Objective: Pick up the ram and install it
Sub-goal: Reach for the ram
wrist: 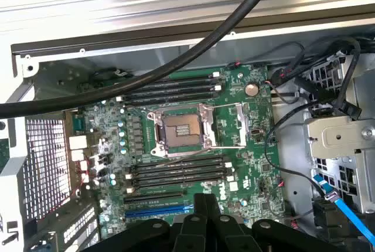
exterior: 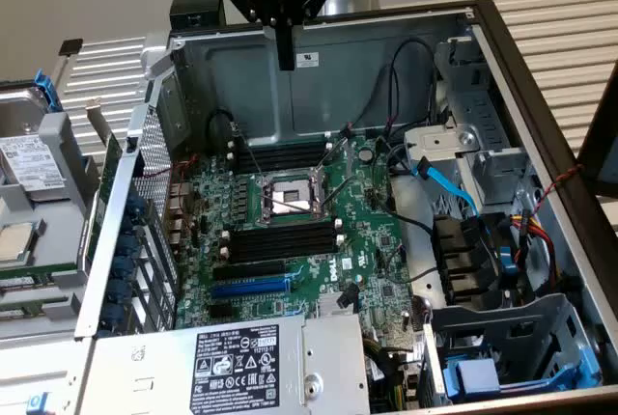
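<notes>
At the top centre of the exterior view the gripper (exterior: 286, 60) hangs clenched and apparently empty above the motherboard (exterior: 372, 241), so the pickup is not begun; grasping the ram calls for parted fingers.

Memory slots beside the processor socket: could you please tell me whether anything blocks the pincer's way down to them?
Nothing visible does. The shut pincer hangs above the open case, near its back wall, and both banks of black slots lie bare. The thick black cable in the wrist view seems to pass above the board.
</notes>
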`<state>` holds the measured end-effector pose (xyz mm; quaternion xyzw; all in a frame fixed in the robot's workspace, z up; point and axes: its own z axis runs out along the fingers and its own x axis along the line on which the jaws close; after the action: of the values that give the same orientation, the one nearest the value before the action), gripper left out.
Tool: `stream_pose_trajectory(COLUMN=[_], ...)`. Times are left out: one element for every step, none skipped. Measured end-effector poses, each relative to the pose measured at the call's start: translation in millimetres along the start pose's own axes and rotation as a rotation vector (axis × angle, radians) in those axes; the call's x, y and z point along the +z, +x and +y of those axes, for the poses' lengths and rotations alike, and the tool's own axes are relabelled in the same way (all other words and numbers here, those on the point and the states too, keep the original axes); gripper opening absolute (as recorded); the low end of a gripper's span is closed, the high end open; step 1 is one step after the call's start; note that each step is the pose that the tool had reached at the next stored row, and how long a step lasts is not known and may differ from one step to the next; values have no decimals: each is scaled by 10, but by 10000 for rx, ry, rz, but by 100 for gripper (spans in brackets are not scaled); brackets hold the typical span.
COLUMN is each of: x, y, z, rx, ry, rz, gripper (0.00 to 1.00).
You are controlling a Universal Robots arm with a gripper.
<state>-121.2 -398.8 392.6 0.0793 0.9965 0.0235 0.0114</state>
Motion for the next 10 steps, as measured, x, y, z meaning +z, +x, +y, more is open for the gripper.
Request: stream_pose_trajectory(x=[0,0,0,0,0,0,0,0,0,0], y=[0,0,0,0,0,0,0,0,0,0], z=[0,0,0,0,0,0,0,0,0,0], rx=[6,13,19,25,32,38,44,51,58,63], ry=[0,0,0,0,0,0,1,1,1,1], rz=[0,-1,-1,-1,-2,-2,-2,-3,-3,-3], gripper=[11,11,11,11,11,11,11,11,11,11])
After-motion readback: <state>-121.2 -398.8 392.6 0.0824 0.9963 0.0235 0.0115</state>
